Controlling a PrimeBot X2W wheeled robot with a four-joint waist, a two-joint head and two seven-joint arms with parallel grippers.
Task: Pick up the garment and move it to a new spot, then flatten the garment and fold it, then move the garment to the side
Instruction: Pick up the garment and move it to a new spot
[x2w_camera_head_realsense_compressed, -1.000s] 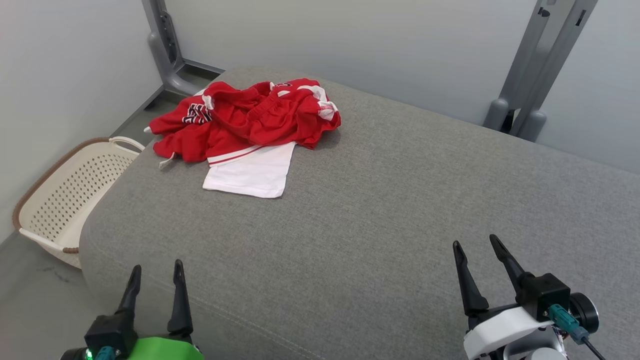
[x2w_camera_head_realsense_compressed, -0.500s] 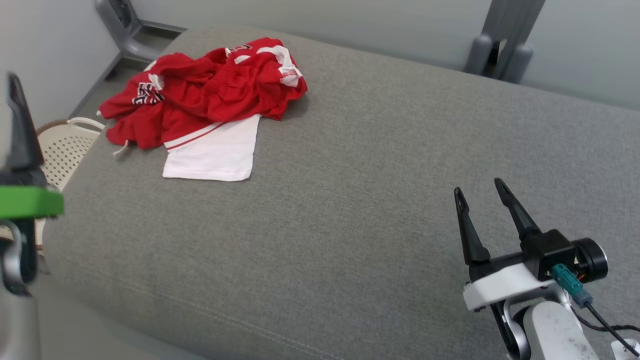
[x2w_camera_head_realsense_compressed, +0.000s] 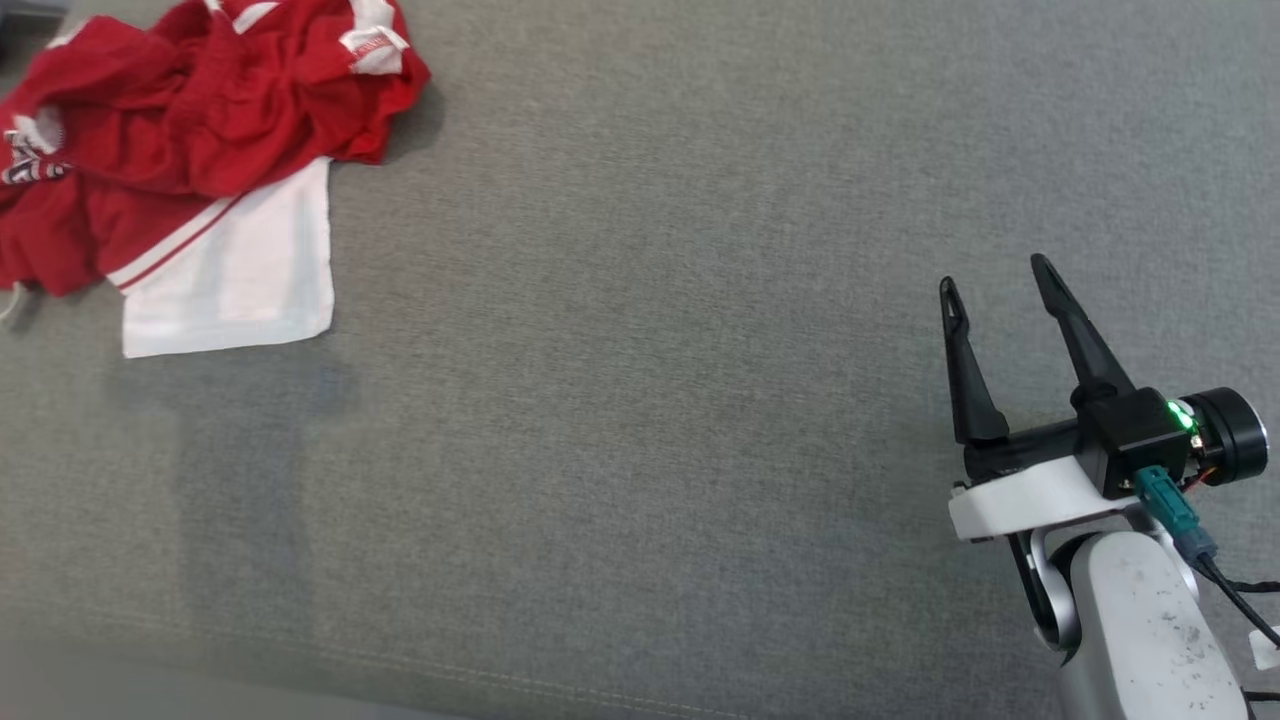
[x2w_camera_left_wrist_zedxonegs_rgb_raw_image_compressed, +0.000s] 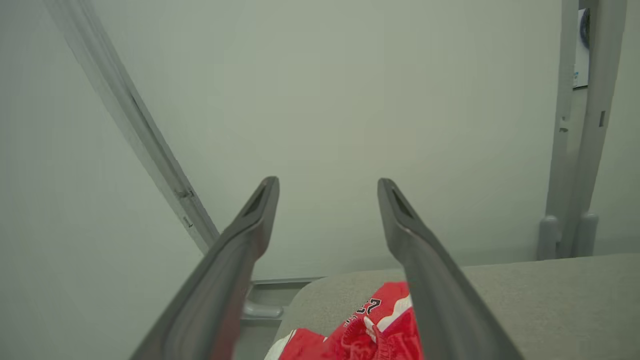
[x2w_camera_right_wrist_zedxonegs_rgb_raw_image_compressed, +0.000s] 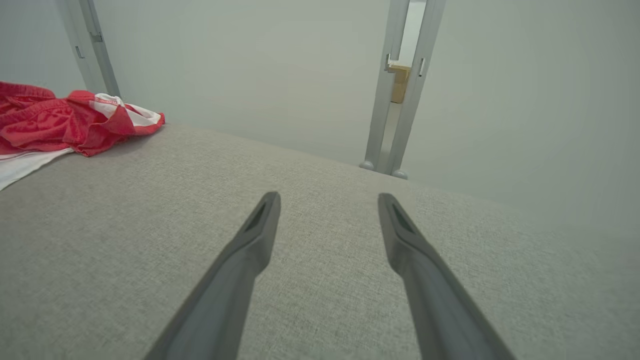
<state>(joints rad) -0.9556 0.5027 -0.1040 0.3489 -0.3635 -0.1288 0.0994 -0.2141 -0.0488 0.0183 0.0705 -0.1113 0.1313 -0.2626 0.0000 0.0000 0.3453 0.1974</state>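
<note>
The red and white garment (x2w_camera_head_realsense_compressed: 190, 150) lies crumpled at the far left of the grey cushion (x2w_camera_head_realsense_compressed: 650, 350) (nothing touching it). The right gripper (x2w_camera_head_realsense_compressed: 992, 272) hovers well apart from it, released and empty. The left gripper (x2w_camera_left_wrist_zedxonegs_rgb_raw_image_compressed: 327, 181) is raised, likewise released, grasping nothing.

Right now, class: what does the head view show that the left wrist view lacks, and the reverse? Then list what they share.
Head view's own: the right gripper, jaws open, over the grey cushion. Left wrist view's own: the left gripper, jaws open, with the pale wall behind it and a grey post. Shared: the crumpled red and white garment lying on that cushion.
</note>
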